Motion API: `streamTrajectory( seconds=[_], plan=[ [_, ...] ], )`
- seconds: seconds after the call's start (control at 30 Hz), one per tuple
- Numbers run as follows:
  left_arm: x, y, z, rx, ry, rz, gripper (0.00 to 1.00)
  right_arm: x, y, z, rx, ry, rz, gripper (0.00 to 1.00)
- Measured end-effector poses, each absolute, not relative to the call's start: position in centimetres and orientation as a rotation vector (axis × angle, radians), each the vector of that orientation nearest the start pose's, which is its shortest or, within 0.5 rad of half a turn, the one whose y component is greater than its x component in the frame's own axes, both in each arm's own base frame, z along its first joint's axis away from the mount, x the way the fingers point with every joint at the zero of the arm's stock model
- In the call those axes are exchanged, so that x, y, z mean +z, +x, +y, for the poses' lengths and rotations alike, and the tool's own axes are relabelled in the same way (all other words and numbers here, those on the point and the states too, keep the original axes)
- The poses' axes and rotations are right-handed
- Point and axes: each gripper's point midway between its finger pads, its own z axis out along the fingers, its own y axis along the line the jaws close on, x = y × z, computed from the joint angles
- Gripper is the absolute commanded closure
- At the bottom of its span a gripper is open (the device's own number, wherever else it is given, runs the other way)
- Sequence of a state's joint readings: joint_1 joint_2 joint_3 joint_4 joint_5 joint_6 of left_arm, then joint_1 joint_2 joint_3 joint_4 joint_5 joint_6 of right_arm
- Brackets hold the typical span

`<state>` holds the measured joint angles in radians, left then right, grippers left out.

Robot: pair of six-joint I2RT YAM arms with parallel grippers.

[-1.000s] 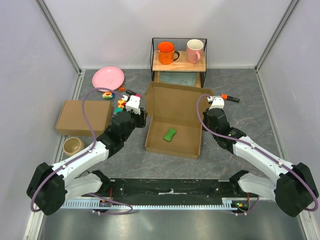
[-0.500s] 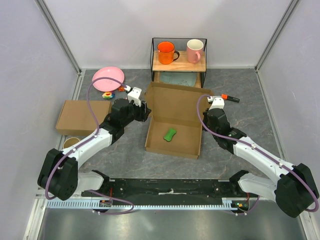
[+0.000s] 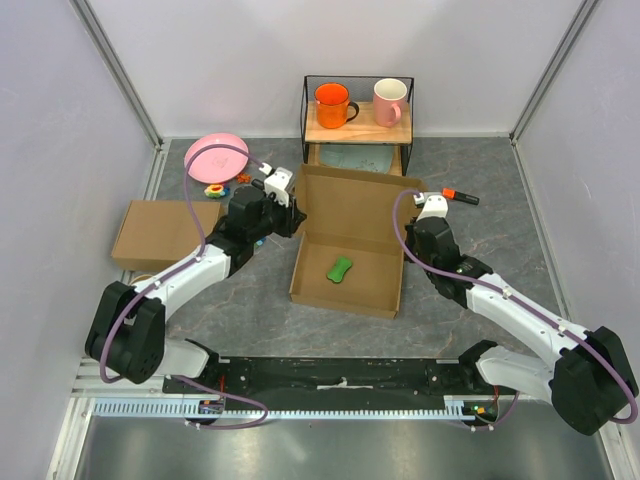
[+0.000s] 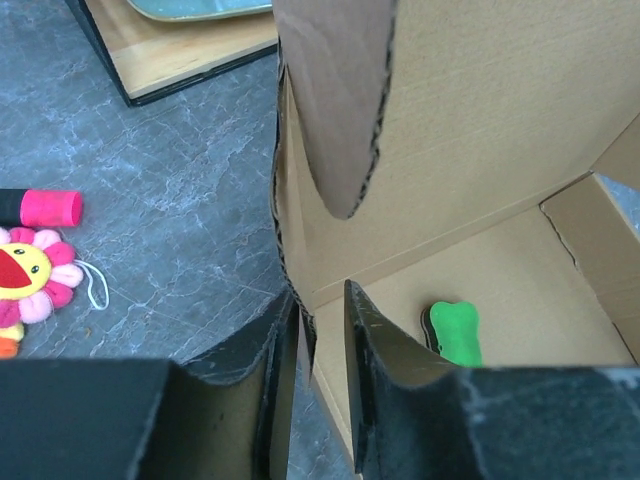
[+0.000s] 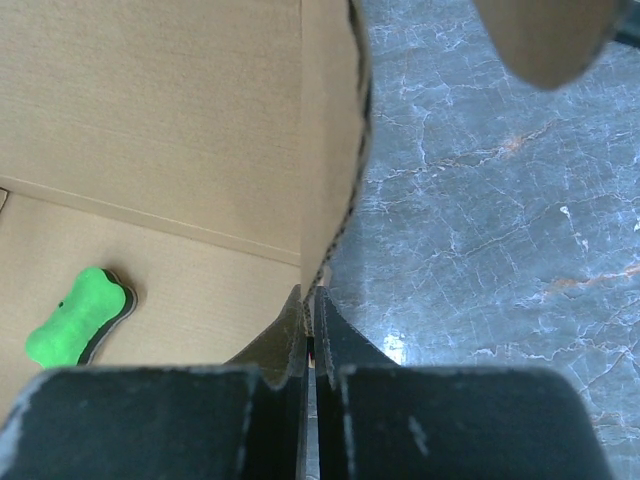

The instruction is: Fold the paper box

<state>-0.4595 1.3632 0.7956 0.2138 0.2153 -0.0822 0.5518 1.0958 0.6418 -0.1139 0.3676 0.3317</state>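
The paper box (image 3: 348, 282) lies open mid-table, its lid (image 3: 358, 205) raised at the back. A green bone-shaped thing (image 3: 341, 268) lies inside. My left gripper (image 3: 291, 208) is at the box's left rear corner. In the left wrist view (image 4: 320, 292) it is nearly shut, with its fingers straddling the lid's left side flap, the outer finger against the flap. My right gripper (image 3: 415, 214) is at the right rear corner. In the right wrist view (image 5: 308, 292) it is shut on the lid's right side flap.
A second closed cardboard box (image 3: 160, 235) lies at the left. A pink plate (image 3: 217, 155) and a flower toy (image 3: 215, 190) are behind it. A wire rack (image 3: 358, 120) with an orange and a pink mug stands at the back. A marker (image 3: 462, 196) lies at the right.
My left arm has moved up and to the right, from beside the box's left wall to its left rear corner, and now straddles the lid's left side flap. The right arm has not moved.
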Motion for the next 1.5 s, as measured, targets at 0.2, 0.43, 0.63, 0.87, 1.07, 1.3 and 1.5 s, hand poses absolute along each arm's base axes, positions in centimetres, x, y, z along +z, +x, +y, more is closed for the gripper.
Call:
streamTrajectory(
  seconds=[0.2, 0.43, 0.63, 0.87, 1.07, 1.3, 1.5],
  plan=[
    [16.2, 35.8, -22.2, -0.562, 0.518, 1.902, 0.92, 13.0, 30.5, 13.1, 0.131, -0.029, 2.102, 1.00],
    [16.1, 35.8, -22.0, -0.556, 0.468, 1.899, 0.98, 13.1, 30.3, 13.1, 0.110, -0.011, 2.110, 1.00],
    [16.0, 34.3, -22.2, -0.560, 0.360, 1.862, 0.98, 13.4, 30.2, 13.6, 0.102, 0.042, 2.125, 1.00],
    [16.0, 32.9, -22.1, -0.582, 0.180, 1.855, 0.98, 13.1, 29.6, 14.3, 0.080, 0.086, 2.118, 1.00],
    [16.1, 32.2, -22.0, -0.616, 0.074, 1.861, 0.98, 12.8, 29.3, 14.5, 0.069, 0.101, 2.109, 1.00],
    [16.1, 31.7, -22.7, -0.654, -0.020, 1.874, 0.98, 12.5, 29.2, 14.0, 0.051, 0.123, 2.075, 1.00],
    [16.0, 30.7, -23.7, -0.681, -0.059, 1.877, 0.98, 12.3, 28.6, 13.0, 0.047, 0.151, 2.029, 1.00]
  ],
)
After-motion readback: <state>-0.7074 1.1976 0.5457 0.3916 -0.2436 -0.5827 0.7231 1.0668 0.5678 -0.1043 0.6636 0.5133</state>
